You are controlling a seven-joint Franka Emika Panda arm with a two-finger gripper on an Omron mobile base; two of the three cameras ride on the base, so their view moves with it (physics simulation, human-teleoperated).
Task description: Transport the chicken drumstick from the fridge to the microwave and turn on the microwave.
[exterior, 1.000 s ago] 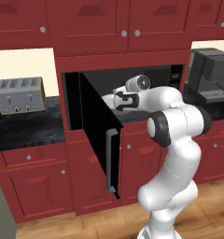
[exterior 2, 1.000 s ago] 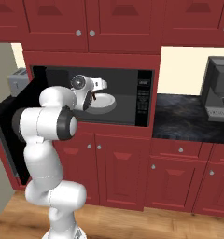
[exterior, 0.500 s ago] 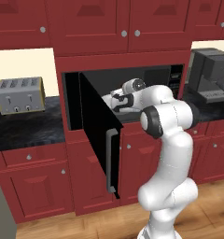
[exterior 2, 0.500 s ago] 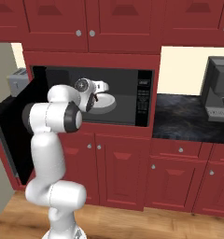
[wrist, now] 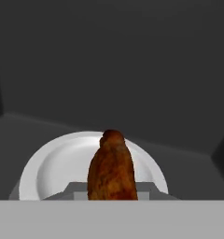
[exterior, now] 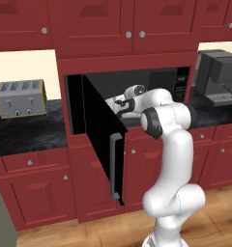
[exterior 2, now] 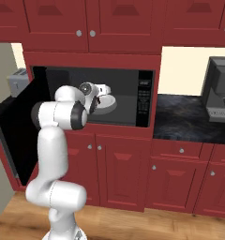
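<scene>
Reaching into the open microwave (exterior: 137, 91), the gripper (exterior: 121, 101) sits inside the cavity, above the white plate (exterior 2: 106, 104) on the microwave floor. The fingertips are hidden in the hand view, but the chicken drumstick (wrist: 111, 169) rises from between where they should be, so the jaws look narrowed on it; it reads as a grip, though I can't see the contact itself. The drumstick stands roughly upright along the gripper axis, with its brown top over the middle of the plate (wrist: 53, 163). Whether it touches the plate or hangs just above it, I can't tell.

The microwave door (exterior: 101, 140) is swung fully open to the left, with its grey handle (exterior: 114, 166) facing away from the arm. The button panel (exterior 2: 145, 98) sits at the right edge of the cavity. A silver toaster (exterior: 20, 98) stands on the dark counter (exterior: 26, 132) to the left, and a grey coffee machine (exterior: 217, 77) on the counter to the right. Red cabinets (exterior 2: 123, 18) run above and below.
</scene>
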